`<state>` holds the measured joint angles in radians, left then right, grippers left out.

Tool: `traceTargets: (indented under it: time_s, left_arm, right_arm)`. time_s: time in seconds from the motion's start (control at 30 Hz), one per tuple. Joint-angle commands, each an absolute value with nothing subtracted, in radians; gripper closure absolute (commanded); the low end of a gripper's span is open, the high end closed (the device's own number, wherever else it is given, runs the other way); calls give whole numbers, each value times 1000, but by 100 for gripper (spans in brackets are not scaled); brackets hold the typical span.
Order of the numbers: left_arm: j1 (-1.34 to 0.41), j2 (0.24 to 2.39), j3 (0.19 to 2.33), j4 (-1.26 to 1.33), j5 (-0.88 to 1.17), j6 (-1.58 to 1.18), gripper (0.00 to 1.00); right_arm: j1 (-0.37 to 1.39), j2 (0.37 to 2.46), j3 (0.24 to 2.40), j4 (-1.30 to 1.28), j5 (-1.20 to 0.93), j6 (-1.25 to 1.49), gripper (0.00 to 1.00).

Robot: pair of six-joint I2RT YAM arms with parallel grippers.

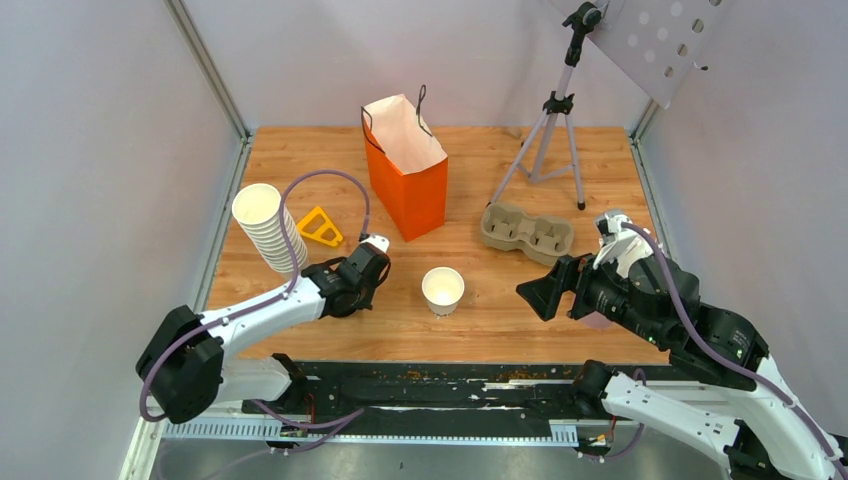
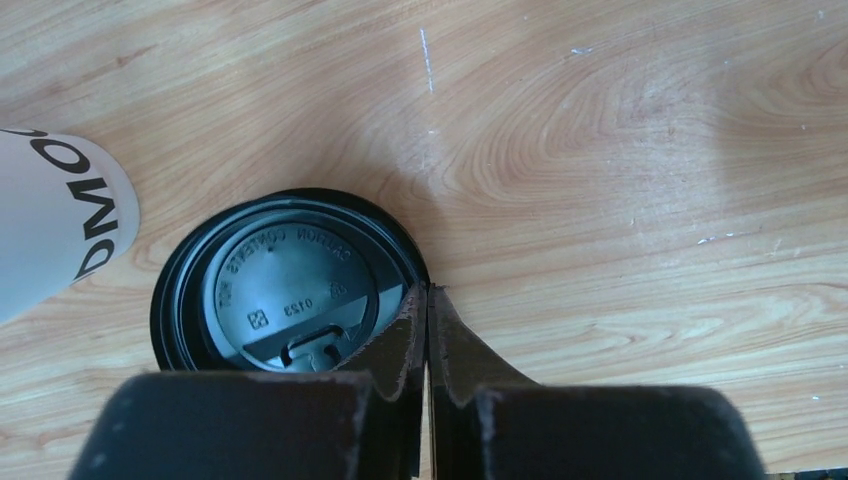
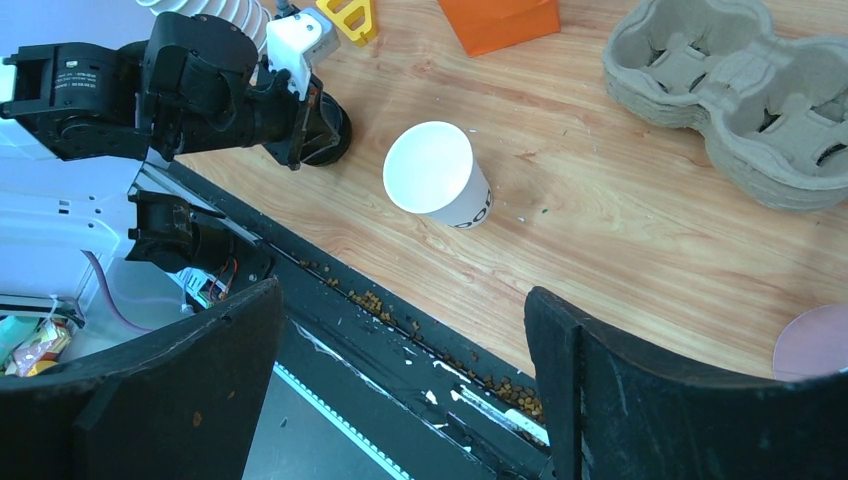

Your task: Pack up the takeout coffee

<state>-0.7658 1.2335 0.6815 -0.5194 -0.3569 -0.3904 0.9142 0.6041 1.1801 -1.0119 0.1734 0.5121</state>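
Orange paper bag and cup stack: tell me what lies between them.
A yellow triangular piece lies on the wood between the orange paper bag and the cup stack; the left arm's purple cable loops across that gap. Top external view shows this.

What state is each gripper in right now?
Left gripper: shut at the rim of the black lid; a grip on it cannot be told.
Right gripper: open, holding nothing.

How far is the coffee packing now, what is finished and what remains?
Done: no capped cup visible; one white cup stands lidless. In hand: left pincer closed on the rim of a black lid. Left: cap the cup, put it in the orange bag.
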Motion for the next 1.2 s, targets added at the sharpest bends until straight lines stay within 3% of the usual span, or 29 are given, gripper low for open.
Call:
traceTargets:
  time_s: [0.0,0.73,1.0,1.17]
  left_arm:
    - [-765,1192,721,-537,-366,-381,100]
    - [-765,1023,903,-676,-229,-442,100]
    - [-765,903,968,-674,-92,-534,100]
    - [-765,838,991,-617,67,-628,100]
  right_arm:
    - [919,597,1176,-968,183,520,10]
    - [918,586,1107,-866,150,479,10]
    - [919,566,916,-418,51,291,11]
    - [923,630,789,-63,-120,71,4]
